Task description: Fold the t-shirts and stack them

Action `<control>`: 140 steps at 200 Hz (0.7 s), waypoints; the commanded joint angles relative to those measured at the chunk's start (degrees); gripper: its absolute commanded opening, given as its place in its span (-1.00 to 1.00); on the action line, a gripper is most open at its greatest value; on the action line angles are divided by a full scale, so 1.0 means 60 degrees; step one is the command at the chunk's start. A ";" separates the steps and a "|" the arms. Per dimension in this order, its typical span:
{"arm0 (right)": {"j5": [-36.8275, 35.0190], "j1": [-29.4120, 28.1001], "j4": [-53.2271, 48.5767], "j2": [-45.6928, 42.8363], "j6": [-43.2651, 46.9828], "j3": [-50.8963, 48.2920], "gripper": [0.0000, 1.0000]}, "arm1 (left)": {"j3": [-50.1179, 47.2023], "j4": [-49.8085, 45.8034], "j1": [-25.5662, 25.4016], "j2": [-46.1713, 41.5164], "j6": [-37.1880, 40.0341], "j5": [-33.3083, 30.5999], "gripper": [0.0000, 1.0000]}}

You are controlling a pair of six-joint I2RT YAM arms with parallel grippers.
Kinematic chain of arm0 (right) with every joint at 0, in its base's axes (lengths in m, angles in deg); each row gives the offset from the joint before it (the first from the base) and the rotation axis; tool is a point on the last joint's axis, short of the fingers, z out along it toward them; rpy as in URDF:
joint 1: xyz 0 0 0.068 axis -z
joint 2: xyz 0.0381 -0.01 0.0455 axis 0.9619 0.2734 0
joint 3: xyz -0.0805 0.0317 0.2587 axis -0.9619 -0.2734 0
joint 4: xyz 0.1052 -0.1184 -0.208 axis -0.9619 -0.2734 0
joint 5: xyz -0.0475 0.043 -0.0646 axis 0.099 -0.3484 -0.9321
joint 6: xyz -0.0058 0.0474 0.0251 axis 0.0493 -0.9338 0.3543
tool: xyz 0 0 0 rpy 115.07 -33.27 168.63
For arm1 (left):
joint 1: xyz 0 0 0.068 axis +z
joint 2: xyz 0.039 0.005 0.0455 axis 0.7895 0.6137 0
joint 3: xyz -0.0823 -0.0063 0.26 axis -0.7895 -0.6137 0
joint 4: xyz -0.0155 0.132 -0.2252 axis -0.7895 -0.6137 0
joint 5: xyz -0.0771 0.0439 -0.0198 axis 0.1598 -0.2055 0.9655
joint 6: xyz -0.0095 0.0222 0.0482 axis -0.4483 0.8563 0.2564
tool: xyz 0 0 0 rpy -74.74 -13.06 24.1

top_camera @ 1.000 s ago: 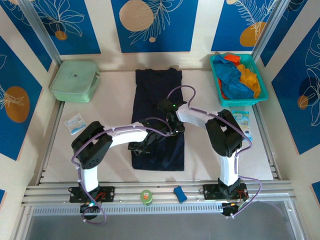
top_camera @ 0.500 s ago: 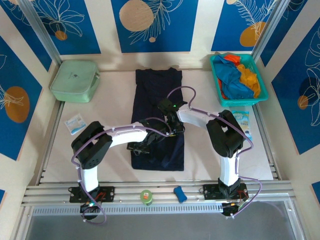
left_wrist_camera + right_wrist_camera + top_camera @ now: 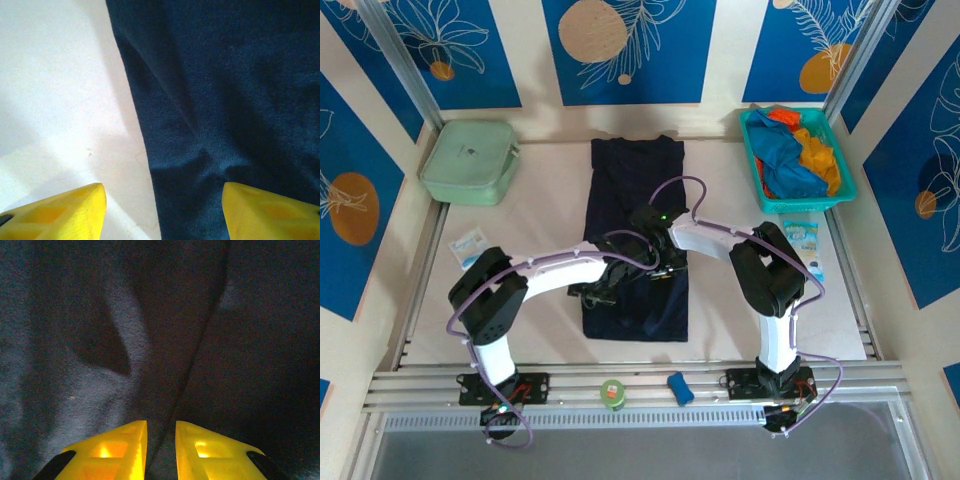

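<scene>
So, table (image 3: 540, 230): pale top, with both arm bases at 6 o'clock in the top view.
Navy t-shirt (image 3: 635, 170): lies flat as a long dark strip in the middle of the table, running from the centre toward 12 o'clock; some soft wrinkles are near its lower half.
Teal basket (image 3: 840, 190): at 2 o'clock, well apart from the navy t-shirt.
Blue t-shirt (image 3: 782, 160): crumpled in the basket, on the side nearest the centre.
Orange t-shirt (image 3: 820, 152): crumpled beside the blue one, toward 3 o'clock.
Red t-shirt (image 3: 782, 117): a small piece shows at the basket's 12 o'clock end.
Pale green box (image 3: 470, 160): closed, at 10 o'clock.
Left gripper (image 3: 162, 210): fingers spread wide, one yellow fingertip (image 3: 55, 212) above bare table and the other above the dark cloth (the shirt's edge runs between them); in the top view it (image 3: 595, 293) sits at the shirt's 9 o'clock edge.
Right gripper (image 3: 161, 450): fingers almost together, and a ridge of navy cloth lies below the slim gap, not pinched yet; in the top view it (image 3: 660, 268) is over the shirt's middle.
Two small packets: one (image 3: 470, 247) at 9 o'clock, one (image 3: 805, 245) at 3 o'clock.
Green roll (image 3: 612, 393): at 6 o'clock, beside a small blue object (image 3: 679, 388).
</scene>
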 commanded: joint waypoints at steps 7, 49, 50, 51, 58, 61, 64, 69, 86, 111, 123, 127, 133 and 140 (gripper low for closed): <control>-0.0395 -0.0137 -0.0458 0.0095 -0.0132 0.0120 -0.56 | 0.0219 -0.0441 -0.0007 -0.0395 0.0009 -0.0086 0.27; -0.0392 -0.0144 -0.0435 0.0207 -0.0133 0.0117 -0.59 | 0.0204 -0.0374 -0.0007 -0.0302 0.0023 -0.0064 0.27; -0.0384 -0.0144 -0.0438 0.0212 -0.0132 0.0111 -0.60 | 0.0204 -0.0375 -0.0015 -0.0301 0.0023 -0.0057 0.27; -0.0380 -0.0137 -0.0433 0.0214 -0.0139 0.0116 -0.60 | 0.0204 -0.0367 -0.0018 -0.0301 0.0023 -0.0054 0.27; -0.0347 -0.0145 -0.0413 0.0262 -0.0136 0.0133 -0.62 | 0.0204 -0.0352 -0.0007 -0.0273 0.0021 -0.0049 0.26; -0.0329 -0.0145 -0.0400 0.0295 -0.0132 0.0135 -0.64 | 0.0204 -0.0350 -0.0007 -0.0271 0.0023 -0.0038 0.26; -0.0312 -0.0144 -0.0398 0.0320 -0.0131 0.0142 -0.65 | 0.0193 -0.0355 -0.0011 -0.0258 0.0023 -0.0044 0.27; -0.0290 -0.0144 -0.0384 0.0345 -0.0132 0.0150 -0.68 | 0.0204 -0.0359 -0.0015 -0.0257 0.0027 -0.0037 0.27; -0.0229 -0.0159 -0.0358 0.0387 -0.0119 0.0170 -0.79 | 0.0181 -0.0360 -0.0008 -0.0240 0.0031 -0.0040 0.27; -0.0251 -0.0166 -0.0417 0.0314 -0.0102 0.0223 -0.98 | 0.0176 -0.0374 -0.0015 -0.0256 0.0023 -0.0078 0.27; -0.0273 -0.0188 -0.0426 0.0219 -0.0093 0.0245 -1.00 | 0.0195 -0.0371 -0.0008 -0.0256 0.0023 -0.0080 0.27; -0.0271 -0.0188 -0.0427 0.0184 -0.0074 0.0252 -1.00 | 0.0204 -0.0383 -0.0007 -0.0245 0.0029 -0.0093 0.27; -0.0274 -0.0188 -0.0435 0.0147 -0.0069 0.0260 -1.00 | 0.0204 -0.0383 -0.0008 -0.0238 0.0023 -0.0106 0.27; -0.0252 -0.0188 -0.0421 0.0091 -0.0058 0.0266 -1.00 | 0.0220 -0.0397 -0.0014 -0.0228 0.0037 -0.0102 0.27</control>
